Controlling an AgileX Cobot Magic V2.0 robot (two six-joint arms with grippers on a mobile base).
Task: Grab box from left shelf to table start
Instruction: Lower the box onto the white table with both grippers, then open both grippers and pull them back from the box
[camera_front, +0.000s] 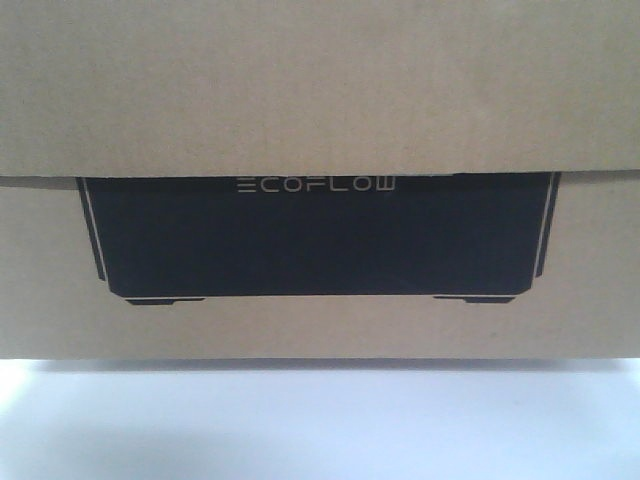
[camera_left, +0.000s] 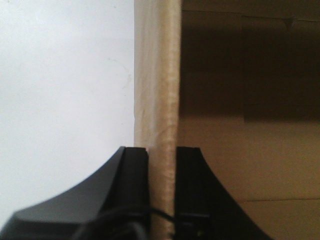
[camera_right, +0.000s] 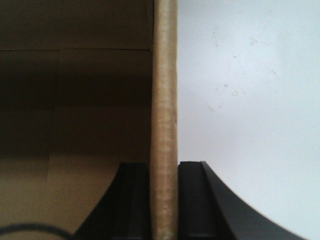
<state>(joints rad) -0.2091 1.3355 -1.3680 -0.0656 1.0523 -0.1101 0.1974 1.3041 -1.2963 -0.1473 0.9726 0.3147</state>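
In your front-facing view, the cardboard box (camera_front: 320, 100) fills nearly the whole frame, close to the camera. Its black printed panel (camera_front: 320, 235) carries the lettering "ECOFLOW" and thin white lines down both sides. The box's bottom edge sits on the white table (camera_front: 320, 420), which shows as a pale strip below it.

In your left wrist view, the left gripper (camera_left: 162, 190) is closed on the box's upright cardboard wall (camera_left: 162, 100), one black finger (camera_left: 132, 185) outside and the other inside, both pressed against the board. The box's shaded interior lies to the right, the white table to the left.

In your right wrist view, the right gripper (camera_right: 164, 200) likewise pinches the opposite wall (camera_right: 165, 90), fingers touching both faces. Here the interior lies left and the table right.
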